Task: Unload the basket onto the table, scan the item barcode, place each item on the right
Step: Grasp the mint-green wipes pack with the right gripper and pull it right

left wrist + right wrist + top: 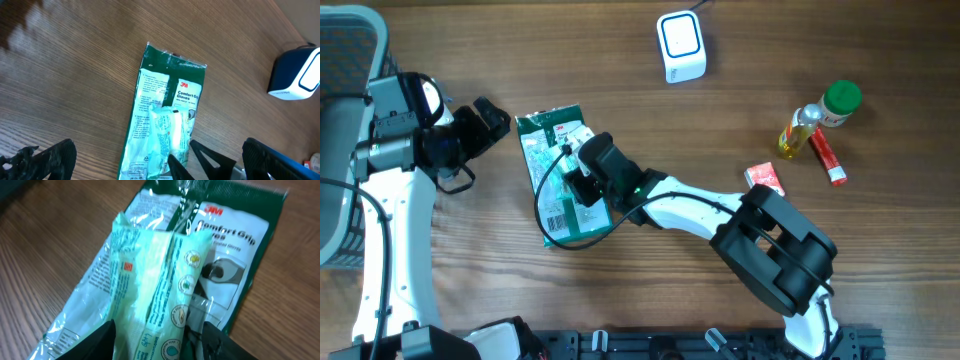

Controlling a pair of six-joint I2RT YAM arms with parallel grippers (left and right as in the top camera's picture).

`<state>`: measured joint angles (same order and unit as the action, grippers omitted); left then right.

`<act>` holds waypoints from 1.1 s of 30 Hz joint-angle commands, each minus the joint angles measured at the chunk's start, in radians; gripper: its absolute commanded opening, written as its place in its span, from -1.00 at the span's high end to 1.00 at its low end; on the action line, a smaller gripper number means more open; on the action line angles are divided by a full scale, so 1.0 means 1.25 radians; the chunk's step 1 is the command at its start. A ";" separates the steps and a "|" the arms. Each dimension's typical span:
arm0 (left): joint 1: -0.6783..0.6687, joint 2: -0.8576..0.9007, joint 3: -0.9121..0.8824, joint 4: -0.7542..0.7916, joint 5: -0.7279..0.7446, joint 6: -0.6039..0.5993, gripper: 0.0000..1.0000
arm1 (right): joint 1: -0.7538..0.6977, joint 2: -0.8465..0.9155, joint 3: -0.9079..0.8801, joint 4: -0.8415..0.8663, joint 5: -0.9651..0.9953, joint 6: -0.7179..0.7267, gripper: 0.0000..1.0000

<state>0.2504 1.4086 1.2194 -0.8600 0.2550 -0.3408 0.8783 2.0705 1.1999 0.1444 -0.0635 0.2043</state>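
Note:
The item is a green 3M gloves package (548, 135) lying flat on the wooden table, left of centre. A separate pale-green packet lies on top of it. A striped barcode-like patch (555, 212) shows near the package's near end. My right gripper (582, 182) sits on the package; in the right wrist view its gripper (157, 342) is open, one finger either side of the pale-green packet. My left gripper (480, 125) hovers just left of the package, wide open and empty, the package (165, 110) lying ahead between its fingers. The white scanner (681, 45) stands at the back.
A green-capped bottle (820, 118), a red tube (827, 157) and a small red box (765, 179) lie at the right. A grey basket (340, 100) stands at the left edge. The scanner (297, 70) shows at the left wrist view's right.

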 commanded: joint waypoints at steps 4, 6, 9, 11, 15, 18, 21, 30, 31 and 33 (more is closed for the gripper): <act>-0.002 -0.004 0.006 0.002 -0.002 0.016 -1.00 | 0.000 0.013 0.002 -0.033 -0.041 0.010 0.01; -0.002 -0.004 0.006 0.002 -0.002 0.016 -1.00 | 0.000 0.015 0.002 -0.050 -0.056 0.028 0.03; -0.002 -0.004 0.007 0.002 -0.002 0.016 -1.00 | -0.015 -0.019 0.007 -0.039 -0.055 0.025 0.91; -0.002 -0.004 0.006 0.002 -0.002 0.016 -1.00 | -0.045 -0.099 0.008 -0.073 -0.056 -0.007 0.91; -0.002 -0.004 0.007 0.002 -0.002 0.016 -1.00 | -0.107 -0.286 0.007 -0.300 -0.055 -0.233 0.91; -0.002 -0.004 0.006 0.002 -0.002 0.016 -1.00 | -0.139 -0.299 0.002 -0.498 -0.054 -0.406 0.91; -0.002 -0.004 0.006 0.002 -0.002 0.016 -1.00 | -0.198 -0.287 -0.073 -0.560 -0.051 -0.457 0.92; -0.002 -0.004 0.006 0.002 -0.002 0.016 -1.00 | -0.258 -0.289 -0.063 -0.522 -0.033 -0.357 -0.02; -0.002 -0.004 0.007 0.002 -0.002 0.016 -1.00 | -0.258 -0.289 -0.044 -0.547 -0.043 -0.357 -0.09; -0.002 -0.004 0.006 0.002 -0.002 0.016 -1.00 | -0.258 -0.289 -0.005 -0.609 -0.060 -0.354 -0.17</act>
<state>0.2504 1.4086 1.2194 -0.8600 0.2550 -0.3408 0.5610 1.7077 1.1160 -0.5728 -0.1127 -0.2737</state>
